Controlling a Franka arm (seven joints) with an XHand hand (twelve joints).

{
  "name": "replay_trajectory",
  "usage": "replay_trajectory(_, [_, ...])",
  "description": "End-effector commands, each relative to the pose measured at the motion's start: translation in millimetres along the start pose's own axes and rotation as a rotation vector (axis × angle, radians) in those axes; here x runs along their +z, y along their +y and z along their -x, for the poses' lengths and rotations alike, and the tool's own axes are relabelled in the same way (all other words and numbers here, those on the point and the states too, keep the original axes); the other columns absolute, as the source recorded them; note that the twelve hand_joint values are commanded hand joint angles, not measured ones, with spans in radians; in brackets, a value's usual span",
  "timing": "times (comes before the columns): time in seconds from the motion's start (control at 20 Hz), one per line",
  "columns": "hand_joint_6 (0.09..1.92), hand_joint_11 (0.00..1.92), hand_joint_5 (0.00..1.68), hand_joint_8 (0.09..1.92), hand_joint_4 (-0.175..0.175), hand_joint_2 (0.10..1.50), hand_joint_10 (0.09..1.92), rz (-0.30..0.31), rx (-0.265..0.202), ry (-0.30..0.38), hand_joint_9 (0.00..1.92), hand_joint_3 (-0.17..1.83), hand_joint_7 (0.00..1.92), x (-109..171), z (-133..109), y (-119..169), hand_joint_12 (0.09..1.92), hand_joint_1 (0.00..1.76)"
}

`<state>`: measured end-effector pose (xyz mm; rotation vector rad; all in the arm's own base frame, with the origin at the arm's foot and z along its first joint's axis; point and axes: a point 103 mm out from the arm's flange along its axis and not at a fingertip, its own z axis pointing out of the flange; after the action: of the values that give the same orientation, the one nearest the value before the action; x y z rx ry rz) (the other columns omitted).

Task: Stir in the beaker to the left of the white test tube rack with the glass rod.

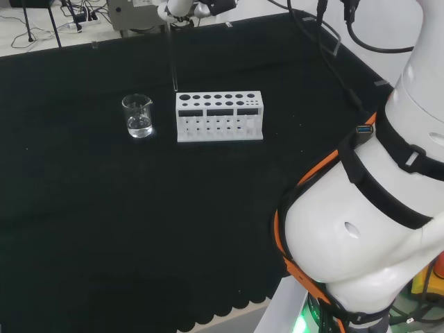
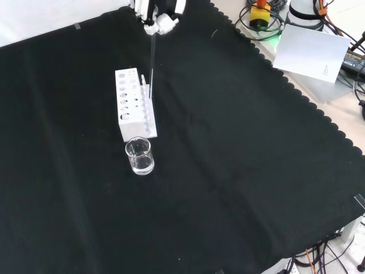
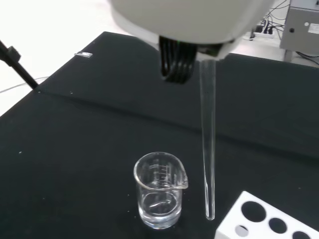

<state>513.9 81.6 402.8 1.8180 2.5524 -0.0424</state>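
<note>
Right now your hand [image 2: 157,20] holds the glass rod [image 2: 152,60] by its upper end, fingers curled round it at the far edge of the bench in the front view, and the rod hangs nearly upright with its lower tip free in the air. In the wrist view that tip sits between the beaker [image 3: 159,190] and the corner of the white test tube rack [image 3: 266,219], close to the rack and outside the beaker's rim.

Your main risk, as I judge it, is lowering before you are centred: the tip would then strike the rack's corner or catch the beaker's lip, and a light glass vessel on cloth could tip and spill. The rod is long and held only at its top, so a small tilt of your wrist swings the tip widely; it could also slip in your fingers if it knocks something. Stirring too broadly could rap the wall and push the beaker across the cloth.

The beaker stands upright just left of the rack in the head view, apart from it. It is clear glass with a pouring spout and printed graduations, and it holds a shallow layer of clear liquid at the bottom.
</note>
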Motion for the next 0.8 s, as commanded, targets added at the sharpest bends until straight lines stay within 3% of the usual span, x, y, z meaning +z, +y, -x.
replay_trajectory(0.05, [0.50, 1.48, 1.28, 1.07, -0.175, 0.55, 0.68, 0.002, -0.014, 0.000, 1.74, 0.90, 1.27, 0.3, -8.0, 3.3, 0.98, 1.33])
replay_trajectory(0.8, [0.50, 1.49, 1.29, 1.07, -0.175, 0.54, 0.68, 0.014, -0.121, 0.044, 1.74, 0.91, 1.27, -2.3, -39.7, 51.7, 0.98, 1.33])
